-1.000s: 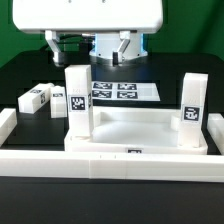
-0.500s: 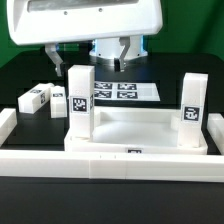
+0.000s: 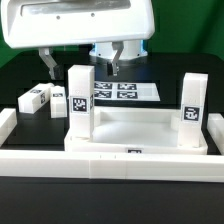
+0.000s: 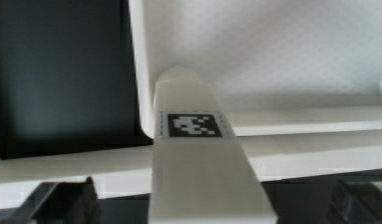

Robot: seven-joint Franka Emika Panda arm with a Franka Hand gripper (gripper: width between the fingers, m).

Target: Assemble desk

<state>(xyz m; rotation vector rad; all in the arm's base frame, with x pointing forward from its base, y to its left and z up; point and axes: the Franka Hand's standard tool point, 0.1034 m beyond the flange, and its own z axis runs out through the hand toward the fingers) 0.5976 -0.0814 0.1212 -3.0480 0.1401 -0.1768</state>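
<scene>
The white desk top (image 3: 140, 128) lies upside down like a tray, with two tag-marked legs standing in its corners: one on the exterior view's left (image 3: 78, 100) and one on the right (image 3: 193, 100). My gripper (image 3: 82, 62) hangs open above the left leg, its fingers (image 3: 47, 64) spread wider than the leg and apart from it. In the wrist view, this leg (image 4: 197, 150) rises between the dark fingertips (image 4: 55, 203) of the gripper (image 4: 202, 208), with the desk top (image 4: 286, 60) beyond. Two more legs (image 3: 35, 98) (image 3: 57, 103) lie loose on the table at left.
The marker board (image 3: 125, 91) lies flat behind the desk top. A long white border rail (image 3: 110, 165) runs along the front, and another rail (image 3: 6, 122) stands at the left edge. The arm's white body fills the top of the exterior view.
My gripper has come down and shifted a little toward the exterior view's left, closer to the top of the left leg. It stays open; the left leg has shifted slightly to the right.
</scene>
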